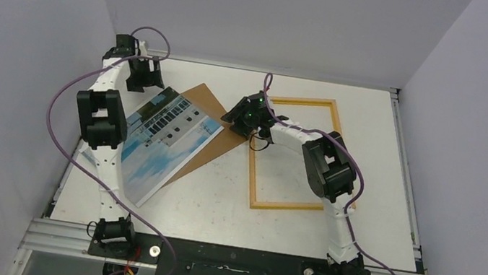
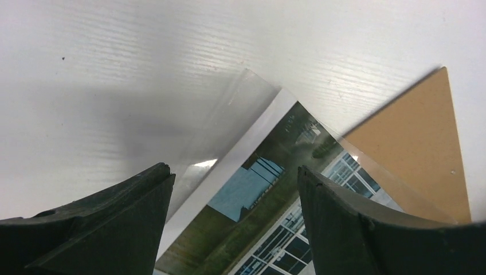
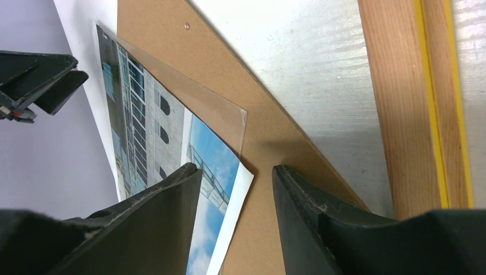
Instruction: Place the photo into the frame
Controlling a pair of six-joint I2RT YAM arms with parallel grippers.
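The photo (image 1: 167, 144) of a pale building and blue sky lies face up at the table's left, skewed, over a brown backing board (image 1: 206, 99). A clear sheet (image 2: 240, 103) covers the photo's far end. My left gripper (image 1: 144, 75) hovers open above the photo's far corner (image 2: 252, 189), with nothing between its fingers. My right gripper (image 1: 244, 116) is open too, its fingers straddling the photo's right corner (image 3: 243, 175) above the board (image 3: 269, 143). The frame (image 1: 289, 205) lies wood side up to the right, apart from the photo, and its bar (image 3: 395, 103) shows a yellow strip.
White walls close in the table (image 1: 216, 206) on the left, back and right. The right arm's forearm crosses over the frame's middle. The left gripper's fingers (image 3: 34, 80) show at the far left of the right wrist view.
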